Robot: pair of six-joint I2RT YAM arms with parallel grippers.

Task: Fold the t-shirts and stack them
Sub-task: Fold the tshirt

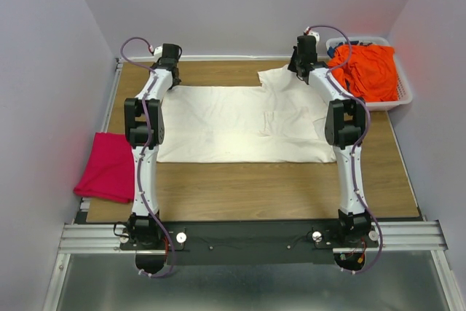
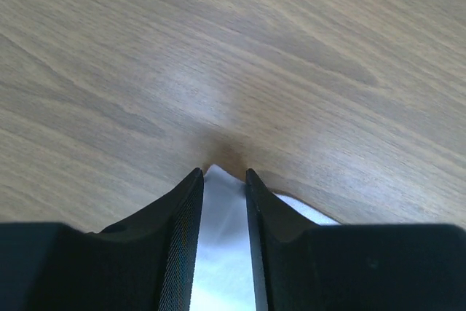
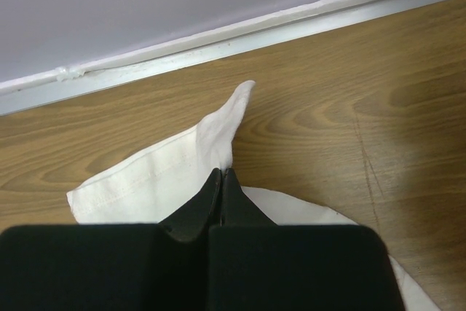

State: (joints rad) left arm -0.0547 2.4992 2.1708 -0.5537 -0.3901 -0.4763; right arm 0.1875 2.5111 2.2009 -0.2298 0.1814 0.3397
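The cream-white t-shirt (image 1: 240,125) lies spread flat across the middle of the wooden table. My left gripper (image 1: 168,72) is at its far left corner. In the left wrist view its jaws (image 2: 222,172) stand apart, with the white cloth (image 2: 218,238) lying between the fingers. My right gripper (image 1: 298,67) is at the far right of the shirt. It is shut (image 3: 224,172) on a hemmed edge of the cream cloth (image 3: 160,172), which peaks up past the tips. The magenta-pink t-shirt (image 1: 109,165) lies folded at the table's left edge. The orange t-shirt (image 1: 368,71) is bunched in the basket.
A white lattice basket (image 1: 404,96) stands at the far right corner against the wall. The back wall and its metal trim (image 3: 218,41) run close behind the right gripper. A metal rail (image 1: 247,237) carries both arm bases at the near edge.
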